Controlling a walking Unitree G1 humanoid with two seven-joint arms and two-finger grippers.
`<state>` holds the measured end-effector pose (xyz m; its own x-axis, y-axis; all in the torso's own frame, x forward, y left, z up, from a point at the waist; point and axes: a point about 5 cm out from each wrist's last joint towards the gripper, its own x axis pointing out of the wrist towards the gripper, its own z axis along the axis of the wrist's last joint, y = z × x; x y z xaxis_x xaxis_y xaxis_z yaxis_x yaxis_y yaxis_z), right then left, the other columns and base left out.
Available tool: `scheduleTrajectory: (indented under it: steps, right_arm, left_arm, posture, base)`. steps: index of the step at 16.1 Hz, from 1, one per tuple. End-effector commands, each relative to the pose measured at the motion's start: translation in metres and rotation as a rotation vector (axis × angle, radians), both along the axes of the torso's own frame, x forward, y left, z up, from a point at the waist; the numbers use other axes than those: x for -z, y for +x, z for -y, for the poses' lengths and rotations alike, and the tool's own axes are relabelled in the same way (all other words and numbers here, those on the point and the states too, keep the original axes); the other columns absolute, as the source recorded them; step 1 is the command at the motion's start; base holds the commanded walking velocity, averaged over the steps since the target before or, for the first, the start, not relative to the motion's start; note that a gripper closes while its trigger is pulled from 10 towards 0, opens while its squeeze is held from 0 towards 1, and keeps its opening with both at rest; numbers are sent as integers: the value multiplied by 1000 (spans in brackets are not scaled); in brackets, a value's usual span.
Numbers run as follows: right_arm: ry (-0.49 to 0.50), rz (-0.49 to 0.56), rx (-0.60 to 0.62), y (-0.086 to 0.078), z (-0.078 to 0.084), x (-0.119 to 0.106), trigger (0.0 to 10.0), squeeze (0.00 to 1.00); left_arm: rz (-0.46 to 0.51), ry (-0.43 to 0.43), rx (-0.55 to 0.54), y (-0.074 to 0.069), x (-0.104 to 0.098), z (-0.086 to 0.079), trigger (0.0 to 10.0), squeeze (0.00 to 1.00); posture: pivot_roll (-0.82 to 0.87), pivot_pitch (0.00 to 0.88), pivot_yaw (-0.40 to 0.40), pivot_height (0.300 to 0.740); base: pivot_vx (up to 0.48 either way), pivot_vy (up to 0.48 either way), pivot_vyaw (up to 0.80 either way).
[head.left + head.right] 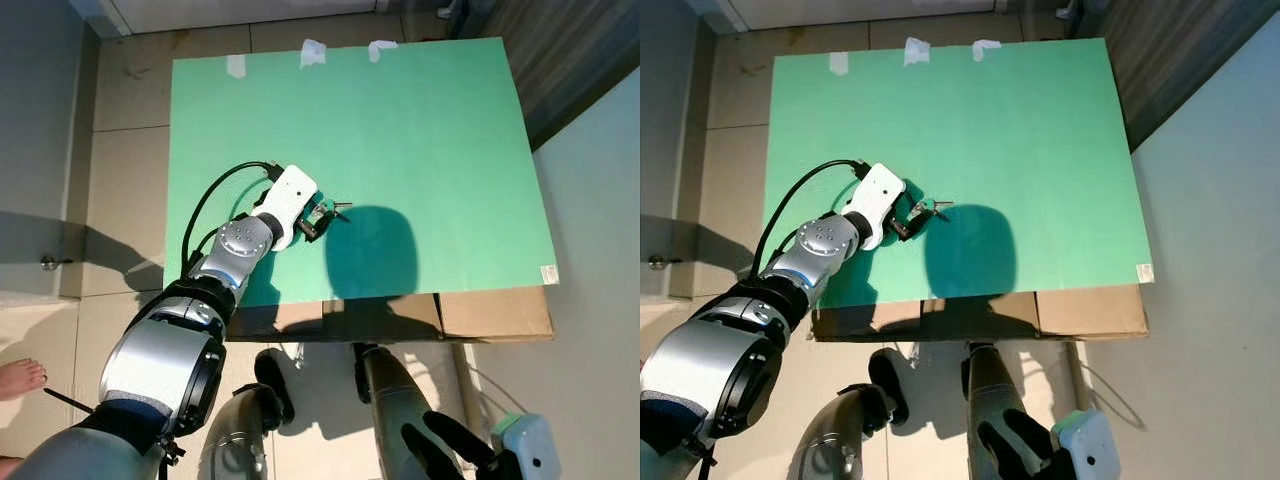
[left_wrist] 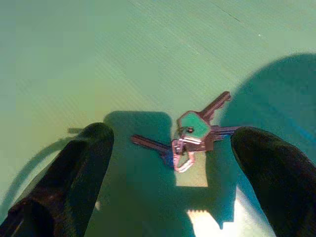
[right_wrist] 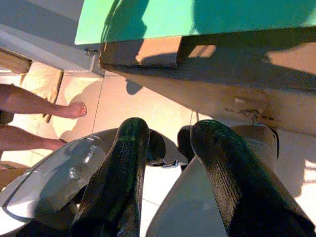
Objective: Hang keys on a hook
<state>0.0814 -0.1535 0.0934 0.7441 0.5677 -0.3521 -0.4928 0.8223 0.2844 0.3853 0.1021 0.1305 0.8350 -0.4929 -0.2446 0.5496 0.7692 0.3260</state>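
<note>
Nothing done: keys (image 2: 193, 134) are not yet grasped, lying flat on the green board (image 1: 430, 130).
Left gripper (image 2: 173, 168): fingers spread apart, straddling them.
Remaining: grasping, lifting, hanging; no hook is seen.

Left arm: extended forward from the 7 o'clock corner of the head view toward centre, wrist angled down.
Left gripper (image 1: 322, 219): low over the surface, fingers (image 2: 74, 173) spread wide apart, nothing between them gripped.
Right arm: hanging low at 5 o'clock, idle.
Right gripper (image 3: 165, 163): pointing downward, fingers parted, empty.
</note>
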Motion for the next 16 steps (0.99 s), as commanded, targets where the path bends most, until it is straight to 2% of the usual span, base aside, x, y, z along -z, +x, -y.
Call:
scheduleTrajectory:
  steps: [1,8,9,10,14,16]
  right_arm:
    - [2,-46,0,-9,-2,3,10000,0]
    - [4,-62,11,-15,-2,1,10000,0]
    - [5,-63,9,-14,-2,1,10000,0]
    - [6,-63,8,-14,-2,1,10000,0]
    - [7,-66,6,-15,-3,1,10000,0]
    - [5,-72,12,-17,-2,1,10000,0]
  left_arm:
    - [-63,-1,-4,-5,12,0,10000,0]
    - [-154,6,9,-11,27,7,10000,0]
    - [-179,10,15,-13,30,7,4588,0]
    - [-212,6,37,-15,34,8,0,0]
    - [-280,11,76,-22,44,10,0,0]
    - [-295,34,60,-23,47,6,0,0]
  posture:
    - [-618,483,21,740]
    - [-623,485,24,740]
    - [-618,479,25,740]
    - [-617,474,25,740]
    - [-624,471,26,740]
    - [-625,472,24,740]
  base:
    - [0,0,0]
    - [0,0,0]
    - [0,0,0]
    - [0,0,0]
    - [0,0,0]
    - [0,0,0]
